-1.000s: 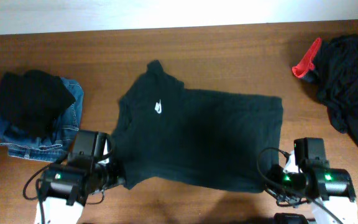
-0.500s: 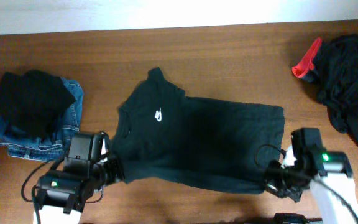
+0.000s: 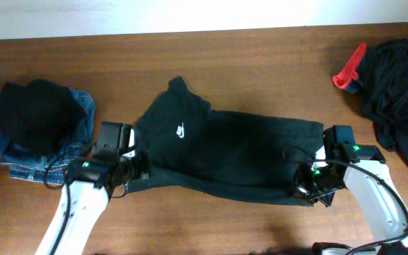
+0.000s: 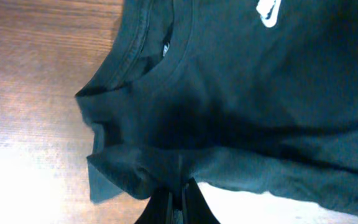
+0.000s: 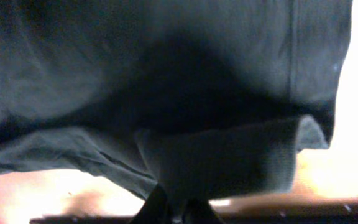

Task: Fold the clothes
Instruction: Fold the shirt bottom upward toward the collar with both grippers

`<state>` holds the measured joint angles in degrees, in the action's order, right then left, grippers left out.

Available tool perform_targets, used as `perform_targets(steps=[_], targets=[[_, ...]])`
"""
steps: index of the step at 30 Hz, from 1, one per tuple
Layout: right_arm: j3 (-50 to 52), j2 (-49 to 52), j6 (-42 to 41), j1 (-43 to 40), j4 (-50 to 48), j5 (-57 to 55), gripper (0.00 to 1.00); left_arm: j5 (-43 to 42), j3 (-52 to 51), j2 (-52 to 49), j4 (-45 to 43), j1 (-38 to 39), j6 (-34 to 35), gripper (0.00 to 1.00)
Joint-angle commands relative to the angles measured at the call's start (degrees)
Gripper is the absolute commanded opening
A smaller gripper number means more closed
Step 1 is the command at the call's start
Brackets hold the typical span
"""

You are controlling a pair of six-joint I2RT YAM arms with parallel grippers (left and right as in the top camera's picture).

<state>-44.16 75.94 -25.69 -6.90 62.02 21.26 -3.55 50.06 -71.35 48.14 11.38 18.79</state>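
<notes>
The left pincer (image 4: 180, 194) and right pincer (image 5: 176, 204) each pinch the near edge of the shirt (image 3: 218, 152) thinly, so a hard pull could slip it free, skewing the fold.

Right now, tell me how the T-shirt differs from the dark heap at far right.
The T-shirt lies spread out; the heap is crumpled. The T-shirt shows a white logo; the heap has a red piece at its edge. The left end effector and right end effector pinch the T-shirt's near edge; nothing touches the heap. Both are dark fabric.
</notes>
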Motion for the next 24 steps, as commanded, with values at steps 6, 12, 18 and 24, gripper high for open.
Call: perform_targets(steps=[6, 12, 18, 24], targets=[[-1.2, 0.3, -7.0, -0.3, -6.1, -4.3, 0.15, 1.0, 1.0, -7.4, -6.1, 0.0, -6.6, 0.01], [-1.2, 0.5, -10.9, -0.3, -8.2, -11.0, 0.17, 2.2, 1.0, -10.0, -10.4, 0.0, -7.0, 0.01], [-1.2, 2.4, -11.2, -0.3, -9.4, -13.3, 0.17, 3.0, 1.0, -12.0, -11.1, 0.0, -8.4, 0.01], [-1.2, 5.8, -10.5, -0.2, -7.7, -11.7, 0.48, 3.0, 1.0, -13.3, -11.4, 0.0, -8.4, 0.01]])
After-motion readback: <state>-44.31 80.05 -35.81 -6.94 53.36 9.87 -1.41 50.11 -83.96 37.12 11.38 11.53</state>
